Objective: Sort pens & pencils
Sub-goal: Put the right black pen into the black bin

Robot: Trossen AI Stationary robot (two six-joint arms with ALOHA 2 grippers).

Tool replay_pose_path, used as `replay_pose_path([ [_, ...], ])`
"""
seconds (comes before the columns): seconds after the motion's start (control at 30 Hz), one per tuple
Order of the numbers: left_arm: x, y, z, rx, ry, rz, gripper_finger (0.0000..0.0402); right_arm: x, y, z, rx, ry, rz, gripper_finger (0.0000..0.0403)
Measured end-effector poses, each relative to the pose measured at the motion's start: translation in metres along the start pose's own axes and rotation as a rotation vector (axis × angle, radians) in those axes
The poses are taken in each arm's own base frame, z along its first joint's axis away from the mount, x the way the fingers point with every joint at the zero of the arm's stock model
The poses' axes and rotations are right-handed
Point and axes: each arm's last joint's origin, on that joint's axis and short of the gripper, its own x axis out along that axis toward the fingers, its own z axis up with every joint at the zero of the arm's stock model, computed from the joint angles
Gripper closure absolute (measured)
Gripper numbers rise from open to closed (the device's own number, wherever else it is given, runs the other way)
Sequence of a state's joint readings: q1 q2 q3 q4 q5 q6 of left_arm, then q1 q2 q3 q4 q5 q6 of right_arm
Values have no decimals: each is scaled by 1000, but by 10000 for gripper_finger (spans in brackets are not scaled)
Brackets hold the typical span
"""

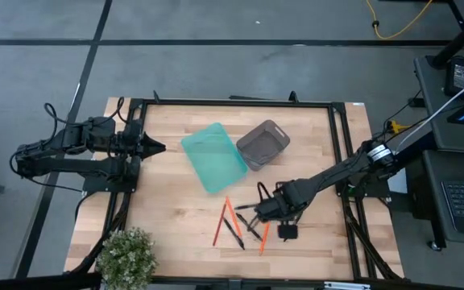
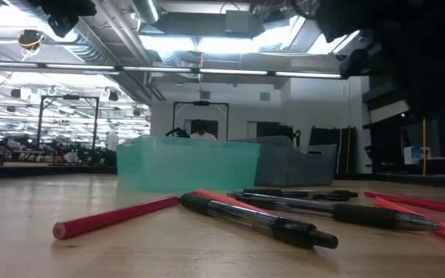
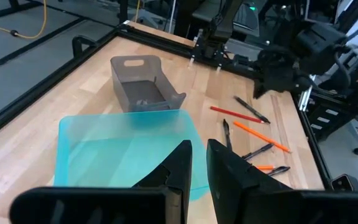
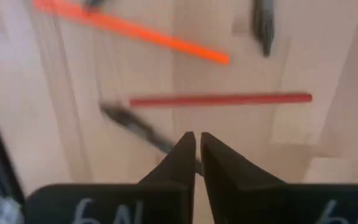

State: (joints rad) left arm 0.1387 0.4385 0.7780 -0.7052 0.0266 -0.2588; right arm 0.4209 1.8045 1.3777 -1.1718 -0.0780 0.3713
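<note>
Several black pens (image 1: 234, 234) and orange-red pencils (image 1: 218, 229) lie scattered flat on the wooden table near its front edge, right of centre. In the low view a pen (image 2: 257, 220) lies across a red pencil (image 2: 118, 216). My right gripper (image 4: 197, 144) hangs shut, pointing down, over this cluster (image 1: 256, 213). One black pen (image 4: 132, 124) runs in under its tips and a red pencil (image 4: 219, 99) lies just beyond. My left gripper (image 3: 199, 155) waits slightly open at the table's left side (image 1: 155, 147), raised and facing the bins.
A teal bin (image 1: 214, 156) and a grey bin (image 1: 263, 143) stand side by side at the table's middle, behind the pens and pencils. A potted plant (image 1: 127, 256) sits at the front left corner. A black metal frame (image 1: 232, 102) rims the table.
</note>
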Motion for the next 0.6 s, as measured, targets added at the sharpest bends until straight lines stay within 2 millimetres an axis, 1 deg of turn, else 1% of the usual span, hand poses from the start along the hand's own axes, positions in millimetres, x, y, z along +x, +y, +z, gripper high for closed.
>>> replay_pose_path([
  [0.1,0,-1,0,-1,9,-34,358,0,-3,-13,-56,127,-56,374],
  [0.2,0,-2,0,0,14,-57,358,-1,-2,-20,-124,180,-100,374],
  [0.27,0,-2,0,10,12,-58,358,-1,1,-21,-214,176,-123,374],
  [0.37,0,-2,0,30,5,-61,358,0,5,-18,-316,126,-152,374],
  [0.53,0,-2,0,35,6,-67,358,1,10,-18,-432,111,-162,374],
  [0.6,0,-2,0,50,6,-68,358,1,10,-18,-453,113,-159,375],
])
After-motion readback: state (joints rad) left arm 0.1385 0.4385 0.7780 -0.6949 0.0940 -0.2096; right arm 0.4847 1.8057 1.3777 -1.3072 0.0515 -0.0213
